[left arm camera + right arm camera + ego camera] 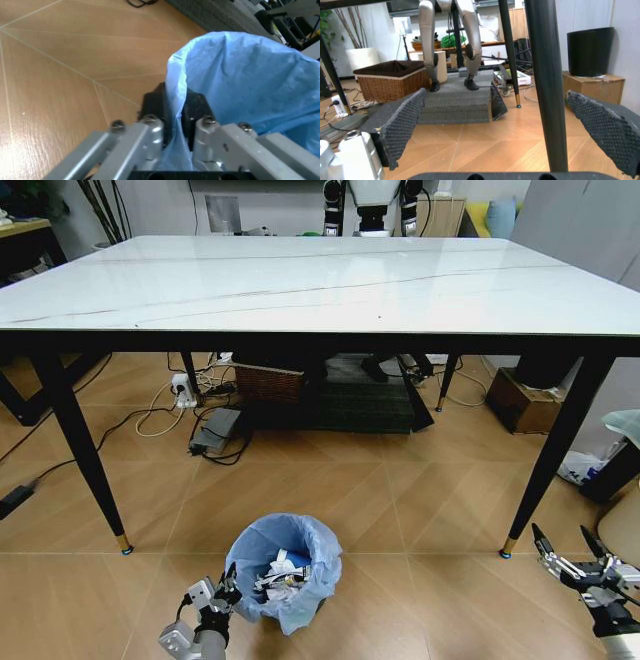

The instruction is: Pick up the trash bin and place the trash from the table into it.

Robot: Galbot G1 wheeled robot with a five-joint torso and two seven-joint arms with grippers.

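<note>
Low in the centre of the head view, on the wooden floor in front of the table [320, 285], the trash bin [286, 572] was recorded standing upright, lined with a crinkly light-blue bag [245, 75] and holding crumpled white paper and other trash [280, 572]. At its lower-left rim the left gripper [230, 582] was seen, its dark fingers [155, 108] closed on the edge of the bag, with a fold of the plastic pinched between them. The marble-look tabletop was noted across the upper half of the frame on slim black legs. At the lower right corner, well apart from the bin, the right gripper [568, 548] was held above the floor with its textured pads [400, 127] spread wide and nothing between them. Under the table, a wicker basket [268, 384] and loose cables [165, 420] were listed.
</note>
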